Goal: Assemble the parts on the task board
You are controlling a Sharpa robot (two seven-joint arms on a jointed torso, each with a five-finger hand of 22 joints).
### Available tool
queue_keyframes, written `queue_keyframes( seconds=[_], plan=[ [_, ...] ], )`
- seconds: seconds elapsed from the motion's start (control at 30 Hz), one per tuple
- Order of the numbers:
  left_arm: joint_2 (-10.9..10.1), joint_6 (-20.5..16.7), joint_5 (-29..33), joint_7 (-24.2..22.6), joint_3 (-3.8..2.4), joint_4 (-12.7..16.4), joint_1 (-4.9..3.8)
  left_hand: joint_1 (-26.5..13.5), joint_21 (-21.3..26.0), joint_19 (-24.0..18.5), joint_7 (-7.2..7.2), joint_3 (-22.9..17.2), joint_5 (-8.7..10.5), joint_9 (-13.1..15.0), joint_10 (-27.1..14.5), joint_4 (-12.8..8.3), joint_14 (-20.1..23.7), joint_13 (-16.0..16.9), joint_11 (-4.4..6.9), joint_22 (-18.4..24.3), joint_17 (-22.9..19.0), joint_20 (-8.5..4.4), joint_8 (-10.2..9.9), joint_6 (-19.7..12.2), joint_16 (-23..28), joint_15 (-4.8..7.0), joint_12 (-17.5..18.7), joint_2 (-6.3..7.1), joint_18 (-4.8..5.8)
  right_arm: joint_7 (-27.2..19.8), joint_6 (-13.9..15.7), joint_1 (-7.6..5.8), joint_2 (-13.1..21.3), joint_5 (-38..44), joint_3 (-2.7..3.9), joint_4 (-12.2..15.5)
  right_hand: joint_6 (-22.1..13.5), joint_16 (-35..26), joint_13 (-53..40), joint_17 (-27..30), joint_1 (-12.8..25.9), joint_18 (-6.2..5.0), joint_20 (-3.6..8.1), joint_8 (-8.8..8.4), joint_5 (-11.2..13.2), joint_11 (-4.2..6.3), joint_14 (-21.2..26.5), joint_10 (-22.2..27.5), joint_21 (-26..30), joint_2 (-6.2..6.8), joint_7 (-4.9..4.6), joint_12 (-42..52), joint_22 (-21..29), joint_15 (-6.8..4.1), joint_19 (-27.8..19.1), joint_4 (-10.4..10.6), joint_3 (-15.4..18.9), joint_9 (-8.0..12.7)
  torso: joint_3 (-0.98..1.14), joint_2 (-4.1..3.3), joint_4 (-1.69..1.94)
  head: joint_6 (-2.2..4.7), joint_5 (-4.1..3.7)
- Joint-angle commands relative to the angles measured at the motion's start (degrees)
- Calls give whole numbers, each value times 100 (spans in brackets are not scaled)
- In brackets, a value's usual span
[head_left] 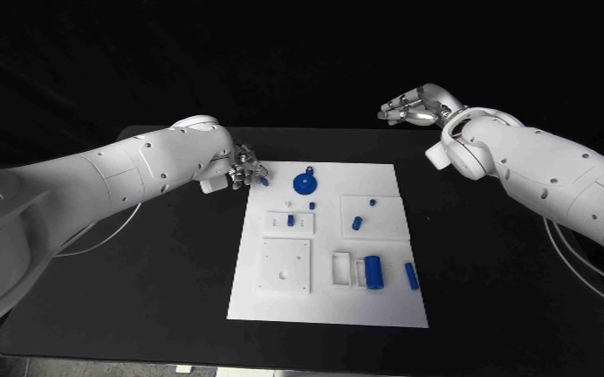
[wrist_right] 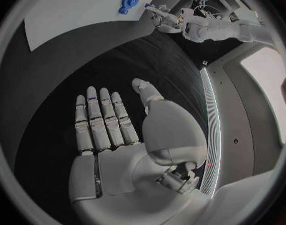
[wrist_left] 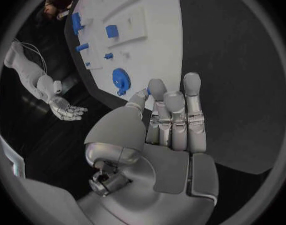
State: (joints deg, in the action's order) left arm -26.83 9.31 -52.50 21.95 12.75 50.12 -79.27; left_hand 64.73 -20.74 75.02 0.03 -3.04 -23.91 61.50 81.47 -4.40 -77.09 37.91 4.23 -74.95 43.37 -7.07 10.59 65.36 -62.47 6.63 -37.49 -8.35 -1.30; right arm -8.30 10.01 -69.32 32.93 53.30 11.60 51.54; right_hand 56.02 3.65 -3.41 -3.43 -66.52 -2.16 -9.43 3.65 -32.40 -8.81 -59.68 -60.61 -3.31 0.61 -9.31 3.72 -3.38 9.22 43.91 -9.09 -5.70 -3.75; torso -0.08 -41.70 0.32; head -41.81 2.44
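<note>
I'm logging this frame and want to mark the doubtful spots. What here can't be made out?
- Left hand, head view: something small and blue shows at its fingertips; whether it is held is too small to tell.
- Task board, right wrist view: cut off by the circle's rim.
- Small blue parts, left wrist view: too small to tell their shapes.

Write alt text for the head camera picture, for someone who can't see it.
A white task board lies on a black table, carrying small blue parts, among them a round blue disc. The left hand hovers at the board's far left corner, pinching a small blue part; the right hand is raised beyond the table, empty.
</note>
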Motion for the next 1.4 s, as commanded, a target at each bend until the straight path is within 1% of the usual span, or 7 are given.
queue_keyframes(
  seconds=[0.03, 0.17, 0.4, 0.63, 0.8, 1.03, 1.4],
  plan=[
    [-101, -616, -117, -4, 5, 224, -1, 47, -25, -34, -122, -464, -16, -38, 35, -465, -44, 7, 10, -105, 18, -16, -39, 174, -21, -12, -16, -44, -28, -31, -25, -3, 18, 4, 4, 5, -20, -19, 8, -5, 9, -41, 2, -9, -38, -15, 39, 15, -1, 6, -16, -27, 6, 6, -43, 2, 19, -1, -3, 4, 3, -2, -2],
    [-199, -774, -200, -18, 21, 427, 0, 64, -48, -25, -125, -457, -23, -60, 65, -479, -72, 3, 14, -100, 45, -18, -79, 214, -38, -10, -1, -39, -33, -31, -21, -3, 33, 3, 4, 8, -20, -19, 8, -5, 9, -41, 2, -9, -38, -15, 39, 15, -1, 6, -16, -27, 6, 6, -43, 2, 19, -1, -8, 2, 6, 0, 8],
    [-395, -872, -247, 26, 42, 789, -1, 97, -70, -9, -129, -465, -39, -80, 111, -514, -122, 0, 19, -99, 86, -16, -108, 256, -63, -9, 12, -42, -39, -33, -22, -3, 47, 1, 4, 11, -20, -19, 8, -5, 9, -41, 2, -9, -38, -15, 39, 15, -1, 6, -16, -27, 6, 6, -43, 2, 19, -1, -4, -1, -20, -9, 41],
    [-716, -800, -204, 172, 48, 1341, -60, 89, -86, 1, -133, -466, -58, -93, 144, -552, -148, -4, 21, -99, 94, -10, -129, 294, -54, -11, 31, -42, -48, -30, -14, -2, 83, -1, 4, 8, -20, -19, 8, -5, 9, -41, 2, -9, -38, -15, 39, 15, -1, 6, -16, -27, 6, 6, -43, 2, 19, -1, 5, 14, 11, -32, 13],
    [-941, -527, -187, 339, 59, 1789, -136, 90, -91, -1, -135, -467, -67, -97, 160, -575, -158, -5, 19, -99, 111, -1, -137, 312, -60, -17, 39, -43, -52, -30, -14, -2, 92, -5, 4, 3, -20, -19, 8, -5, 9, -41, 2, -9, -38, -15, 39, 15, -1, 6, -16, -27, 6, 6, -43, 2, 19, -1, 4, 34, 37, -56, 3],
    [-1201, -363, -174, 639, 70, 2349, -212, 73, -127, 5, -138, -484, -262, -115, 216, -647, -203, -1, 16, -106, 184, 20, -155, 366, -113, -30, 40, -19, -70, -35, -13, -1, 93, -11, 3, -10, -20, -19, 8, -5, 9, -41, 2, -9, -38, -15, 39, 15, -1, 6, -16, -27, 6, 6, -43, 2, 19, -1, 3, 59, 64, -94, -1],
    [-1368, -424, -130, 896, 83, 2852, -244, 25, -184, 11, -142, -518, -347, -140, 262, -703, -252, 6, 22, -103, 229, 23, -193, 410, -131, -26, 55, -6, -84, -40, -15, 7, 85, -17, 3, -29, -20, -19, 8, -5, 9, -41, 2, -9, -38, -15, 39, 15, -1, 6, -16, -27, 6, 6, -43, 2, 19, -1, -3, 48, 57, -126, 7]
  ],
)
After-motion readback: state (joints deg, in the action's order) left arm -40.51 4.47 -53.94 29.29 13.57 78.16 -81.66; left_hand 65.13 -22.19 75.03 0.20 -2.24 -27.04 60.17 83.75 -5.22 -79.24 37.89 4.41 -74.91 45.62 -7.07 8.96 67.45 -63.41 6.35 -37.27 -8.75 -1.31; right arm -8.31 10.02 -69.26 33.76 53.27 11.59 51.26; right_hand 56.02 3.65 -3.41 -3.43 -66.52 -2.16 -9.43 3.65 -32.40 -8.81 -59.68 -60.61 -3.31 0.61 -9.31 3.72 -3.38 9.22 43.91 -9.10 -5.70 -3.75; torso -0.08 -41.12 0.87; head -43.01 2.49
